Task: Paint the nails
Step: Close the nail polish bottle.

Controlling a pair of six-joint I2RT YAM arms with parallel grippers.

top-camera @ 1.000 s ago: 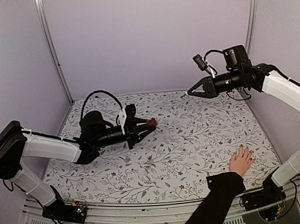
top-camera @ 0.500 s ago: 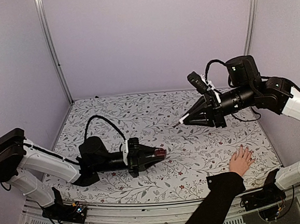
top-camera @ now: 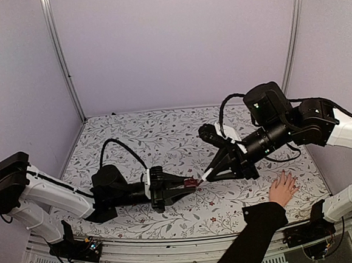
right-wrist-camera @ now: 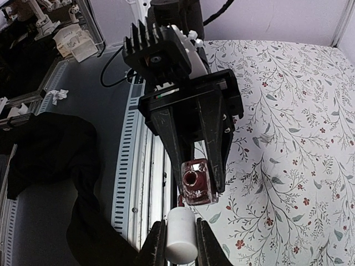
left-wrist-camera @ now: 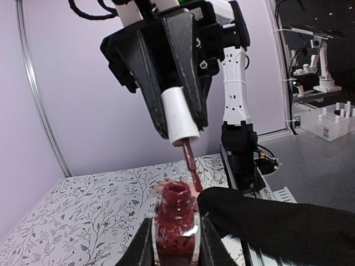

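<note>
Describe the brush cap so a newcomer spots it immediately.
On the floral table, look front-centre, left of the person's hand. The right gripper pinches a white cap with a red-wet brush, close by the open dark-red bottle in the left gripper. It is the only small white cylinder there.

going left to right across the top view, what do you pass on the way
left arm -> dark-red bottle -> white cap -> human hand
</note>
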